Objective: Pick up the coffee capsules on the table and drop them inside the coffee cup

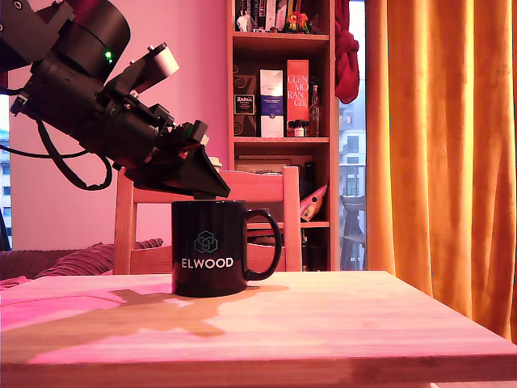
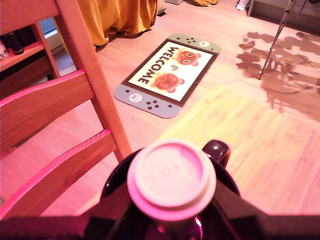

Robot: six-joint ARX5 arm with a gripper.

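Wrist view: capsule (image 2: 171,177) rim-first toward camera

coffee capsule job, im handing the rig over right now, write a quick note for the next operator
Gripper: shut on the coffee capsule, poised just above the mouth of the coffee cup. The wrist view shows the capsule's flat rim directly over the cup opening, the handle beyond it.
Cup: upright on the table, ELWOOD lettering toward the exterior camera, handle to the exterior view's right, a wooden chair behind it.
Done: capsule picked up and carried over the cup.
Left: open the gripper so the capsule drops in, then lift clear. No other capsule shows on the table in either view.
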